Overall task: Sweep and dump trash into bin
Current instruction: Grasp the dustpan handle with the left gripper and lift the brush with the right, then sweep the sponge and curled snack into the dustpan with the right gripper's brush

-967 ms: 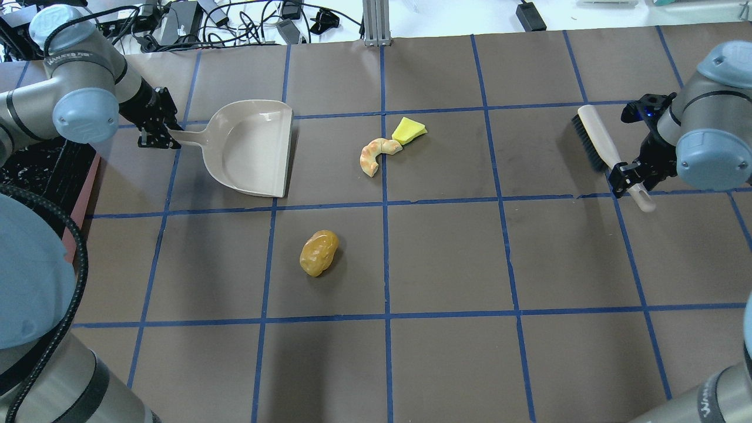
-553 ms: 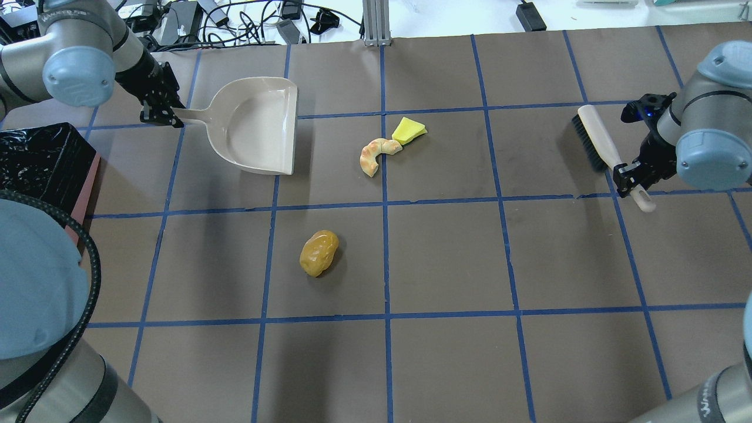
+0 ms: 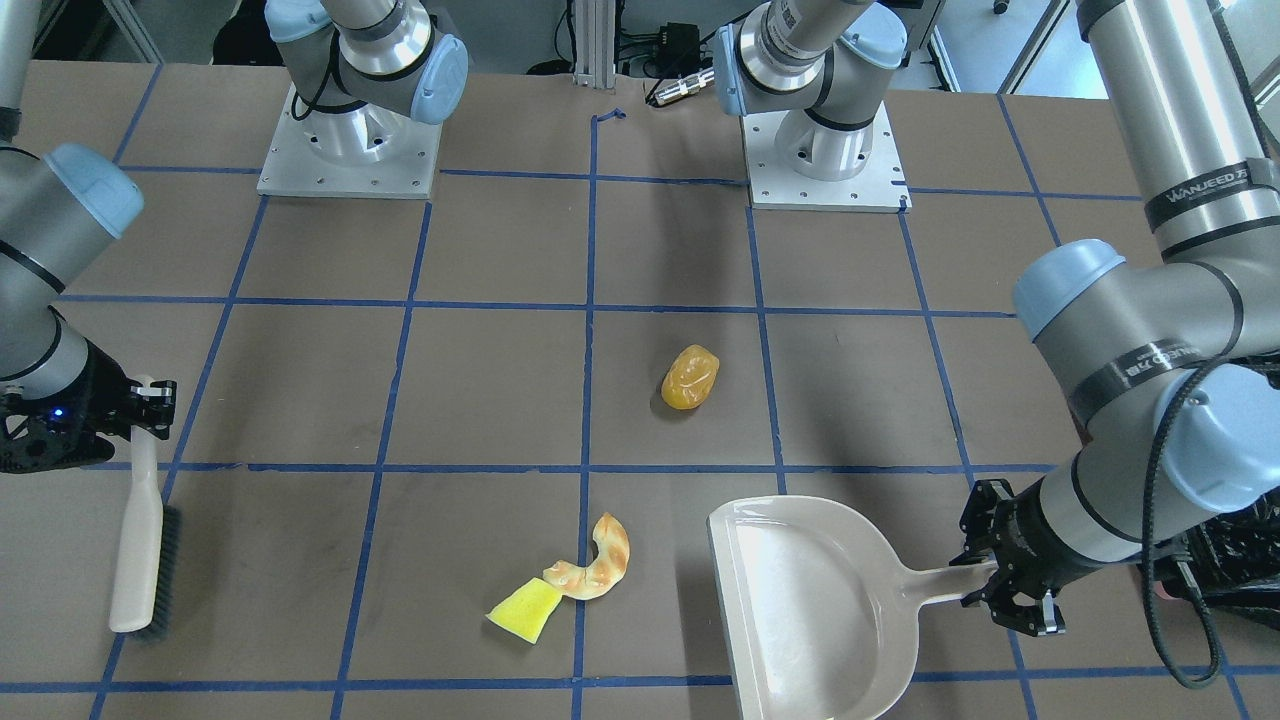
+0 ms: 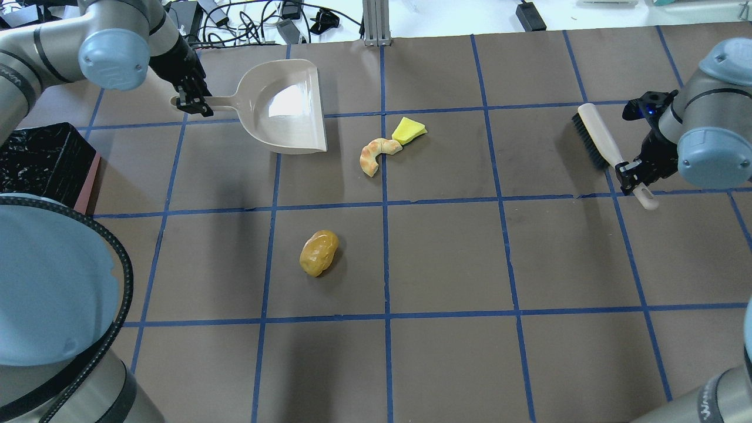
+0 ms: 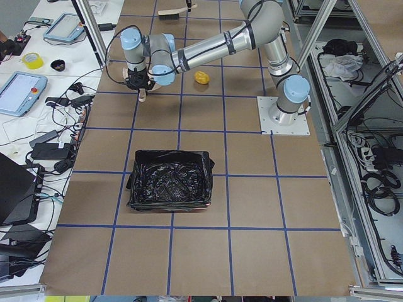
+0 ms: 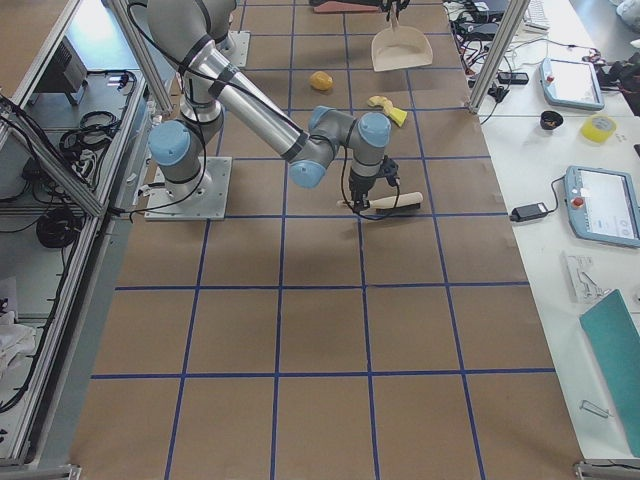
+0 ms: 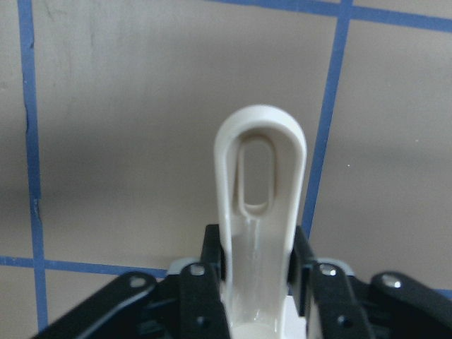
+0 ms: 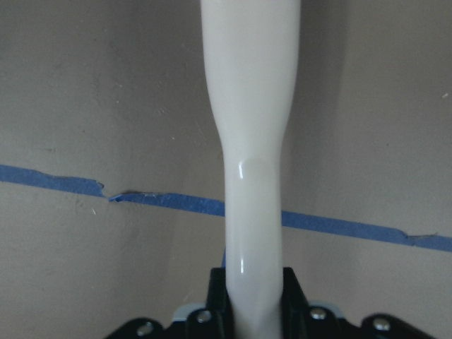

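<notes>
The left claw (image 4: 191, 101) is clamped on the long handle of the beige dustpan (image 4: 288, 108); the left wrist view shows the looped handle end sticking out from between the two fingers (image 7: 212, 272), pressed on both sides. The pan sits over the far left part of the table (image 4: 529, 252), its open lip turned toward the middle, where the trash lies. The pan hangs above the table, not resting on it. The curved croissant-like piece (image 4: 373, 154) and the bright yellow wedge (image 4: 408, 130) touch each other near the dustpan's lip, the wedge on the far side. The amber-yellow lump (image 4: 319, 252) lies alone, well apart from those two and closer to the robot. All three pieces are on the table, none in the pan. The right claw (image 4: 631, 176) grips the beige brush (image 4: 593, 138) low on its handle (the right wrist view shows the smooth handle running straight out from between the closed fingers), with the handle tip poking out toward the robot and the head pointing away, dark bristles on the side facing the trash. The brush is well apart from every piece. The bin (image 5: 170, 179), lined with crinkled black plastic, stands at the table's end on the robot's left, beyond the dustpan and away from the trash.
</notes>
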`<action>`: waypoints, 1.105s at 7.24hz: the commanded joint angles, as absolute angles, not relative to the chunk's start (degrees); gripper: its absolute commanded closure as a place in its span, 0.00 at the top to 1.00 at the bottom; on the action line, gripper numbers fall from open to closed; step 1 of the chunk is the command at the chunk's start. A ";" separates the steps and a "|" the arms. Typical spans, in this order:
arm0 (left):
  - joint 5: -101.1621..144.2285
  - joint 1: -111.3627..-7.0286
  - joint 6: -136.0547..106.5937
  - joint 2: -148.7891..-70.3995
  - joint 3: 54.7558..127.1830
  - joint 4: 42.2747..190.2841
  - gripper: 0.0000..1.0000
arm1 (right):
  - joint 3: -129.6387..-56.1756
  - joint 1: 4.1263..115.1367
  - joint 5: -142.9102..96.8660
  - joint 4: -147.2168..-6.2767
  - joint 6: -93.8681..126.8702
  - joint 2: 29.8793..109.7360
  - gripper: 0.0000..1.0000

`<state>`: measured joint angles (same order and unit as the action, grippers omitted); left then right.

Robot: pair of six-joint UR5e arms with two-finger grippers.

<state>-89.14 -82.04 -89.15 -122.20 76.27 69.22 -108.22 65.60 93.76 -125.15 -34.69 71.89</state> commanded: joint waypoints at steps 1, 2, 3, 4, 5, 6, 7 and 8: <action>-94.79 -87.07 -98.65 -123.13 76.20 69.26 0.00 | -107.15 66.61 93.52 -124.29 -31.23 72.59 0.16; -97.01 -89.01 -99.05 -123.05 76.20 69.34 0.00 | -106.53 68.97 93.78 -124.28 -29.29 72.60 0.15; -99.21 -89.99 -98.18 -123.05 76.20 71.78 0.00 | -106.00 71.95 94.30 -123.84 -24.40 72.68 0.15; -100.36 -90.43 -96.09 -122.70 76.55 73.20 0.00 | -105.04 75.72 94.31 -120.97 -17.56 72.69 0.15; -100.63 -90.79 -94.85 -122.61 77.16 75.48 0.00 | -103.46 79.59 94.39 -117.98 -12.44 73.64 0.15; -100.63 -91.14 -94.75 -121.91 78.30 75.93 0.00 | -102.14 83.81 94.31 -114.99 -5.87 74.35 0.15; -100.63 -92.10 -94.75 -121.82 78.92 75.94 0.00 | -101.43 87.85 94.31 -113.66 -0.84 74.36 0.15; -100.46 -92.98 -95.27 -121.73 78.84 75.50 0.00 | -101.34 91.20 94.22 -113.73 3.99 74.36 0.15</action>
